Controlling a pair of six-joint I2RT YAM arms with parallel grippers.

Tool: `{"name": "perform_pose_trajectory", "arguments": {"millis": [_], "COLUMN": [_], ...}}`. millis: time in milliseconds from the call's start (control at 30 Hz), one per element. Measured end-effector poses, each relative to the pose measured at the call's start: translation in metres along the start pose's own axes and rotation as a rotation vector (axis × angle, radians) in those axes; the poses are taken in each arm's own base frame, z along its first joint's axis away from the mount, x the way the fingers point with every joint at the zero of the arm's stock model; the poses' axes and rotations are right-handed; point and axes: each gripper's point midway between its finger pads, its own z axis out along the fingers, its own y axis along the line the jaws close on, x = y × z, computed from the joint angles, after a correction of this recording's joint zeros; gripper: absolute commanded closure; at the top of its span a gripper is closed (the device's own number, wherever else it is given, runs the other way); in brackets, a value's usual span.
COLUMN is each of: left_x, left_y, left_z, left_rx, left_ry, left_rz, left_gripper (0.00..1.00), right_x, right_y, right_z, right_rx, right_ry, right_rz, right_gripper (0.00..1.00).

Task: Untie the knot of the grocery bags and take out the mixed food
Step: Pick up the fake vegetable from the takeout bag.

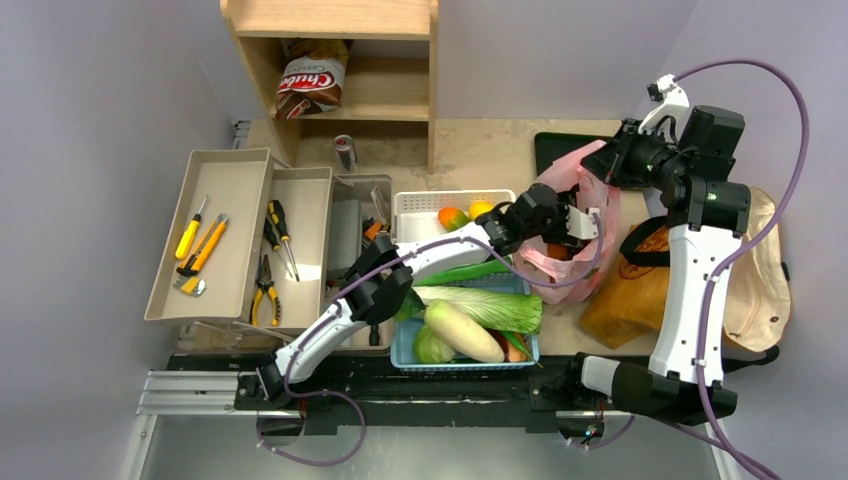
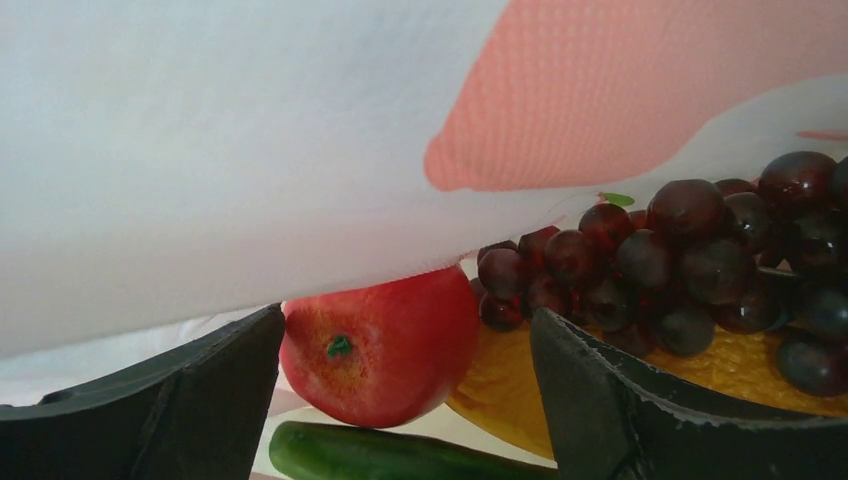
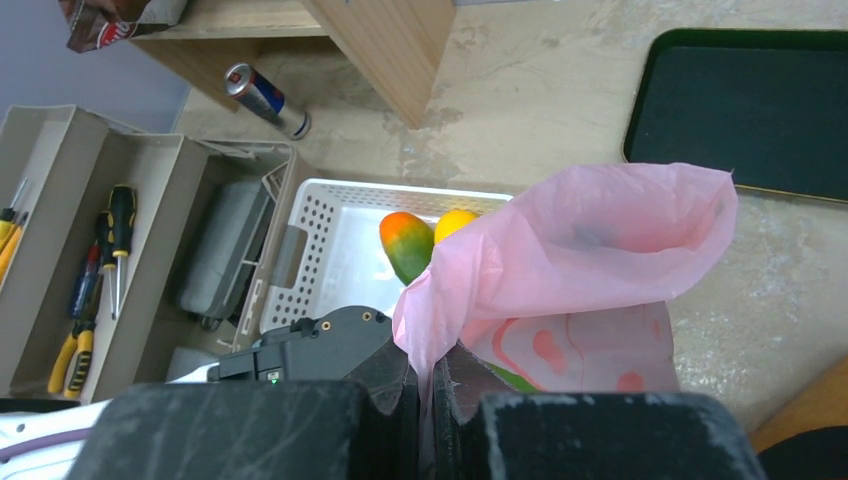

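The thin pink bag (image 3: 600, 230) (image 1: 548, 266) stands open at its mouth; no knot shows. My right gripper (image 3: 430, 378) (image 1: 606, 168) is shut on the bag's rim and holds it up. My left gripper (image 2: 408, 400) (image 1: 572, 224) is inside the bag and open, its fingers (image 2: 190, 400) on either side of a red apple (image 2: 385, 345). Dark grapes (image 2: 690, 260) lie to the right of the apple on an orange-yellow piece (image 2: 500, 390). A cucumber (image 2: 400, 455) lies below the apple. The brown paper bag (image 1: 625, 290) lies to the right of the pink one.
A white basket (image 3: 330, 205) left of the bag holds a mango (image 3: 405, 245) and a yellow fruit (image 3: 455, 222). A blue basket (image 1: 403, 352) holds napa cabbage (image 1: 490, 305) and daikon (image 1: 462, 330). Tool trays (image 1: 215, 230), a shelf (image 1: 340, 60), a can (image 3: 265, 100) and a black tray (image 3: 740, 100) surround them.
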Motion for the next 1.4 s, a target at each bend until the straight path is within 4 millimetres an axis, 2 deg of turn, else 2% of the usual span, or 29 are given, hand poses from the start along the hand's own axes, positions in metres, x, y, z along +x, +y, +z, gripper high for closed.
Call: {"name": "perform_pose_trajectory", "arguments": {"millis": [333, 400, 567, 700, 800, 900, 967, 1133, 1267, 1400], "left_x": [0.002, 0.002, 0.001, 0.001, 0.001, -0.003, -0.009, -0.043, -0.074, -0.099], "left_y": [0.002, 0.003, 0.004, 0.004, -0.003, -0.013, -0.018, -0.017, -0.004, 0.015], "left_z": [0.012, 0.012, 0.011, 0.011, 0.008, -0.003, -0.011, -0.033, -0.056, -0.078], "left_rx": [-0.035, -0.040, -0.044, -0.050, -0.043, -0.014, -0.003, -0.012, -0.053, -0.125], "left_ry": [-0.001, 0.007, 0.010, 0.004, -0.015, -0.047, -0.070, -0.169, -0.271, -0.372], "left_rz": [0.101, 0.112, 0.120, 0.120, 0.129, 0.133, 0.135, 0.136, 0.127, 0.111], "left_gripper": [0.07, 0.17, 0.53, 0.70, 0.87, 0.96, 1.00, 1.00, 1.00, 1.00], "right_x": [0.001, 0.001, -0.002, -0.003, -0.006, -0.012, -0.018, -0.033, -0.041, -0.050], "right_y": [0.014, 0.015, 0.018, 0.016, 0.010, -0.001, -0.010, -0.037, -0.052, -0.059], "right_z": [-0.008, -0.010, -0.013, -0.013, -0.012, -0.006, -0.001, 0.015, 0.022, 0.024], "right_rx": [-0.054, -0.054, -0.054, -0.045, -0.009, 0.035, 0.069, 0.165, 0.220, 0.247], "right_ry": [0.003, 0.003, -0.002, -0.005, -0.017, -0.036, -0.049, -0.084, -0.111, -0.140], "right_rz": [-0.003, -0.002, -0.006, -0.007, -0.011, -0.010, -0.010, -0.011, -0.018, -0.032], "right_gripper": [1.00, 1.00, 1.00, 1.00, 1.00, 1.00, 1.00, 1.00, 1.00, 1.00]}}
